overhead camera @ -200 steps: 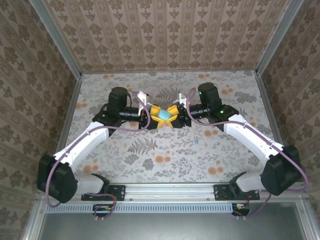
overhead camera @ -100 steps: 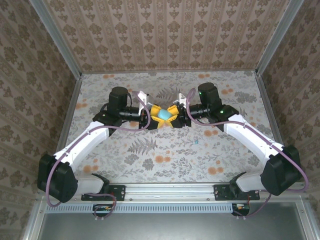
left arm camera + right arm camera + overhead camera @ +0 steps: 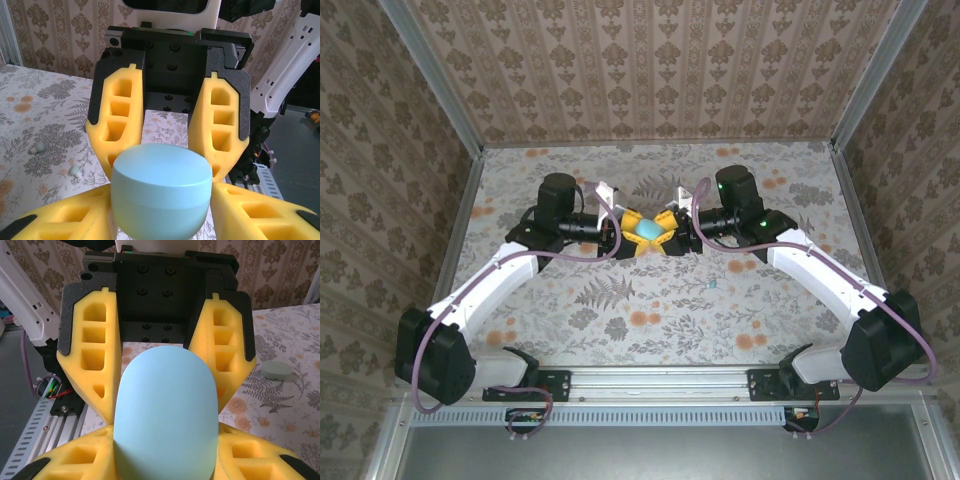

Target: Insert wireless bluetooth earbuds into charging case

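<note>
Where the arms meet: the charging case, pale blue and rounded, is held between the left gripper and the right gripper over the far middle of the table; a seam runs round it and the lid is down.
left gripper: clenched on the charging case, one yellow finger pressed to each side.
right gripper: clamped on the same case from the opposite end, facing the left gripper nose to nose.
earbuds: a pale teal earbud and a whitish earbud lie loose on the table near each other, on the far side of the right gripper and apart from the case.
other pieces: a pale green pebble-shaped piece rests on the table beyond the left gripper; a small teal speck lies in front of the right arm, too small to tell what it is.
table: covered by a pale floral sheet with grey fern leaves and orange blossoms.
walls: wallpaper with brown ornaments in vertical stripes closes three sides.
frame: grey metal posts run up the corners.
near edge: a metal rail carries both arm bases.
</note>
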Robot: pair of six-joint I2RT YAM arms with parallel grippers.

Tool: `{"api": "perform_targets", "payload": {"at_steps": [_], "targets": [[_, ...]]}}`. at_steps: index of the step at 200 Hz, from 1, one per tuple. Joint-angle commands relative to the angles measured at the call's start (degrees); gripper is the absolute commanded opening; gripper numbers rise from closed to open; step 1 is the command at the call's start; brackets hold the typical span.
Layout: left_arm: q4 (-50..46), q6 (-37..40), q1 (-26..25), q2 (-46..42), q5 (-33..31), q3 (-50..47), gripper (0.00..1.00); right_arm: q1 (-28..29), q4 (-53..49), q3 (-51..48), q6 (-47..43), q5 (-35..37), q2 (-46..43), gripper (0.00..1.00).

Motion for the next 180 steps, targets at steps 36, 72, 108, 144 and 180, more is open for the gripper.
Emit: {"api": "perform_targets", "payload": {"at_steps": [36, 72, 108, 144, 180], "targets": [[-1.44, 1.58, -0.87, 0.99, 2.28, 2.68, 0.41, 1.49, -0.87, 0.40, -2.39, 2.32, -0.44, 0.32], [-1.54, 1.92, -0.87, 0.69, 1.88, 2.63, 0.33, 1.43, -0.95, 0.81, -1.05, 3.36, -0.59, 0.38], [7.24, -2.56, -0.61, -1.21, -1.11, -1.22, 0.28, 0.12, 0.33, 1.23, 8.74, 8.86, -2.19, 0.56], [22.95, -11.48, -0.49, -2.87, -6.68, -6.66, 0.28, -0.84, 1.97, -1.37, 17.19, 11.71, -5.95, 0.62], [30.37, -16.51, -0.52, -3.05, -9.49, -8.80, 0.27, -1.49, 3.35, -2.80, 24.89, 13.21, -8.16, 0.63]]}}
